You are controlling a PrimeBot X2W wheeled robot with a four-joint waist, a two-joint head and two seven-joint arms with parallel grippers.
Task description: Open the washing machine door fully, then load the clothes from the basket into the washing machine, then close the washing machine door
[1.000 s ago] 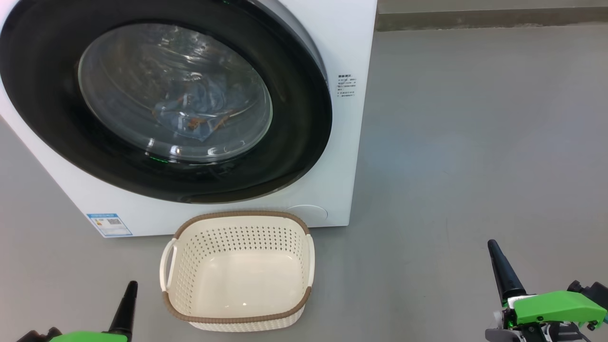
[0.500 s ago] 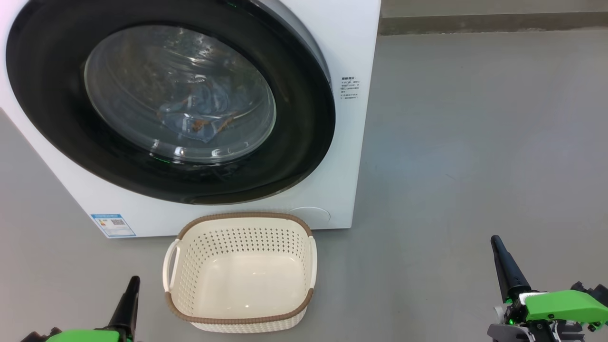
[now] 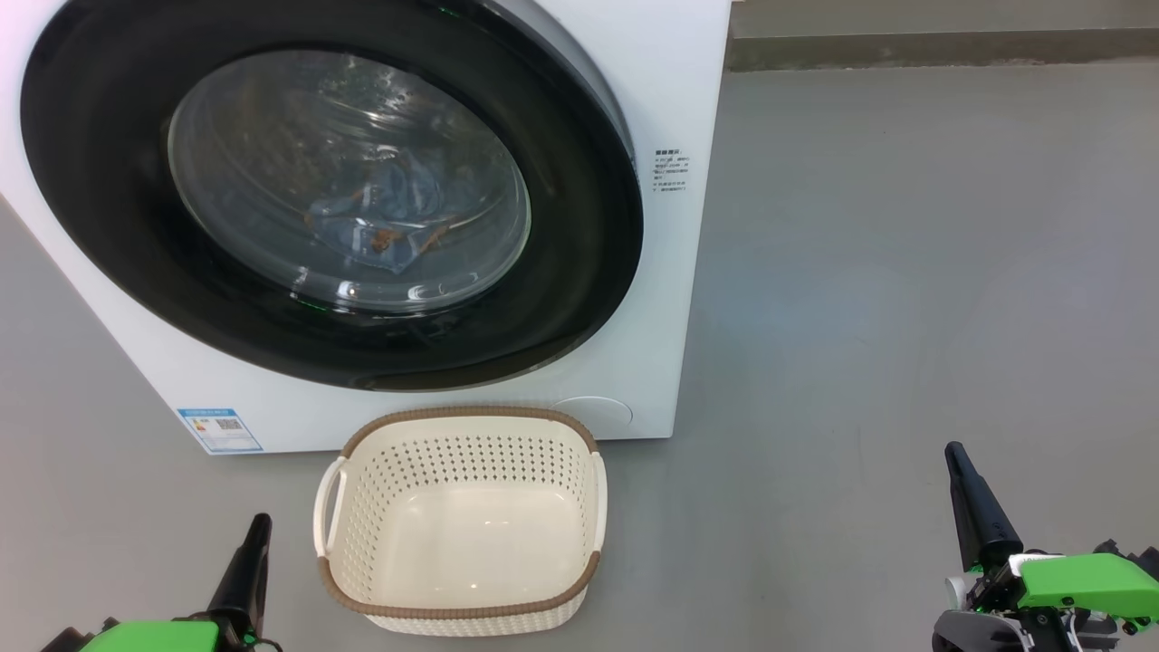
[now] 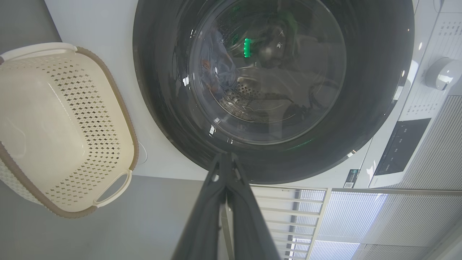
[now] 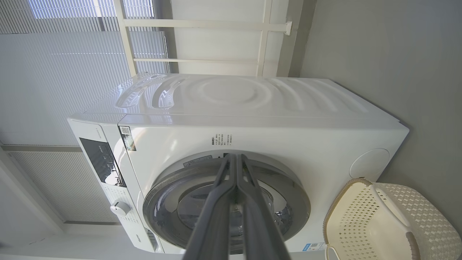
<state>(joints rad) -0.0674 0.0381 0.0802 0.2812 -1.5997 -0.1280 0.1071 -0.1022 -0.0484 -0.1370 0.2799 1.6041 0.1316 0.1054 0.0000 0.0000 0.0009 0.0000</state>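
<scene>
— Our left hand (image 3: 259, 530) and right hand (image 3: 956, 457), two in all, are both closed and empty.
— We count one big white washing machine (image 3: 675, 81), its large round glossy black door (image 3: 570, 272) shut. One bundle of light blue printed clothes (image 3: 389, 213) lies behind the glass, and one cream perforated basket (image 3: 466, 415) stands just before it. Our wrist views add a white dial (image 4: 441, 72).

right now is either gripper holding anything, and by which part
Nothing is held: the left gripper and right gripper are both shut empty, apart from the basket; the clothes lie inside the washing machine.
</scene>
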